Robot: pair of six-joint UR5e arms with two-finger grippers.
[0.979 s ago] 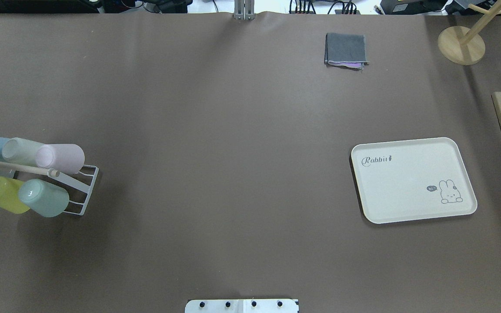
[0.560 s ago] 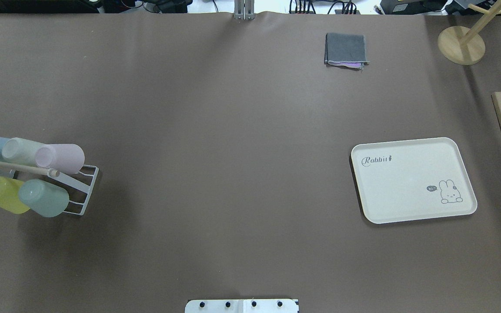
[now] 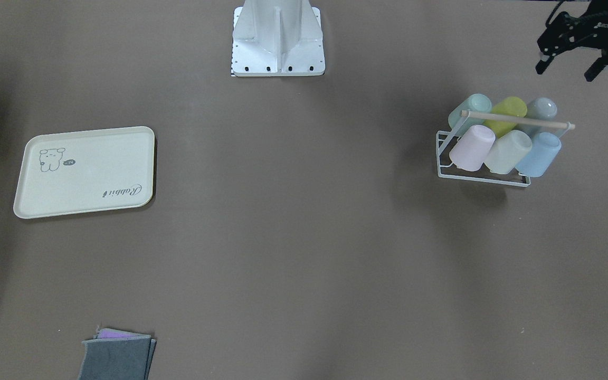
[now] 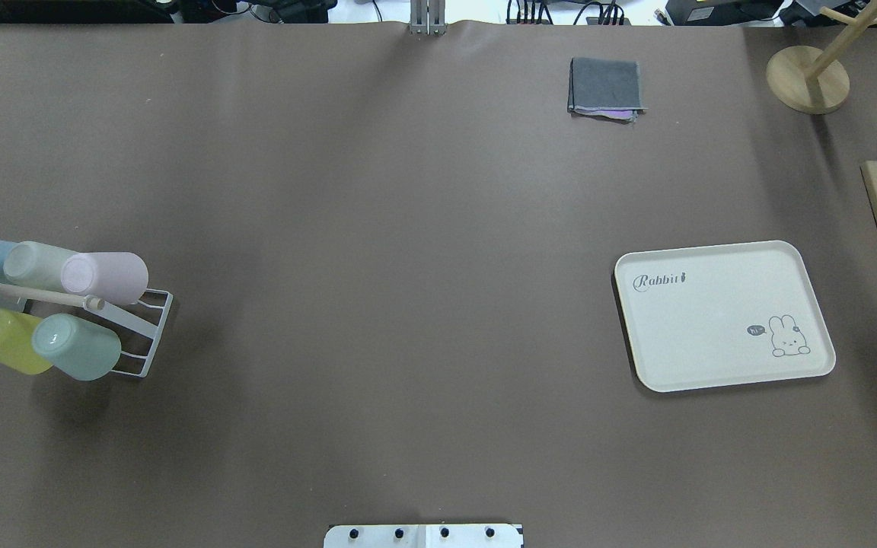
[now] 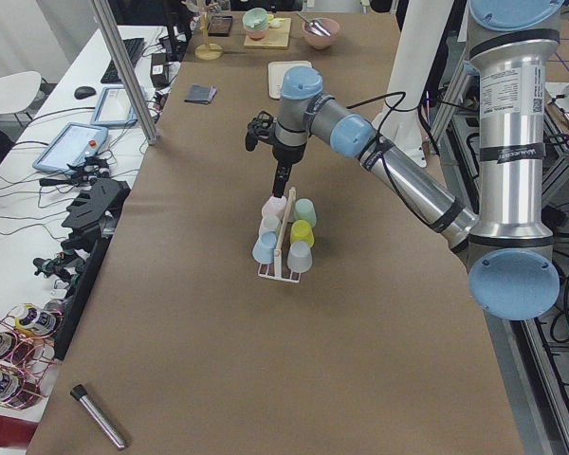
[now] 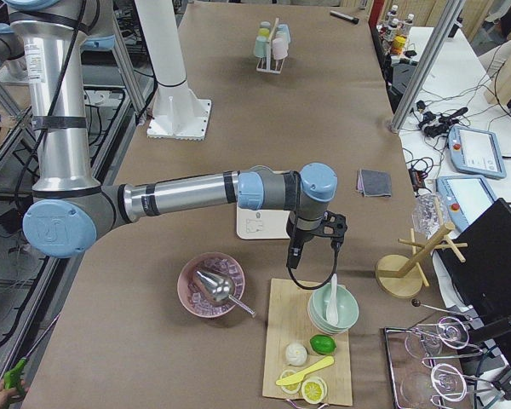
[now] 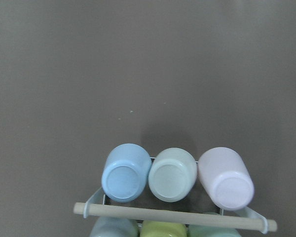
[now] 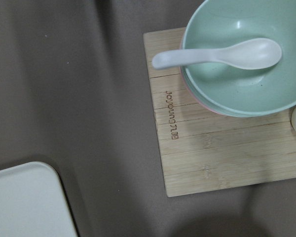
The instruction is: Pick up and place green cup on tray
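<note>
The green cup point(image 4: 77, 346) lies tilted on a white wire rack point(image 4: 151, 332), at the right end of its near row, next to a lime cup point(image 4: 4, 340). It also shows in the front view point(image 3: 470, 108) and at the bottom edge of the left wrist view point(image 7: 214, 232). My left gripper point(image 3: 566, 68) hangs open and empty above the rack. The cream tray point(image 4: 720, 316) lies flat and bare at the right. My right gripper point(image 6: 294, 254) hangs just past the tray's far edge; it is open.
The rack holds several pastel cups under a wooden bar point(image 7: 172, 216). A folded grey cloth point(image 4: 606, 87) lies at the far side. A wooden board point(image 8: 222, 148) with a green bowl and spoon point(image 8: 217, 55), a pink bowl point(image 6: 211, 285) and a wooden stand point(image 4: 808, 76) lie beyond the tray.
</note>
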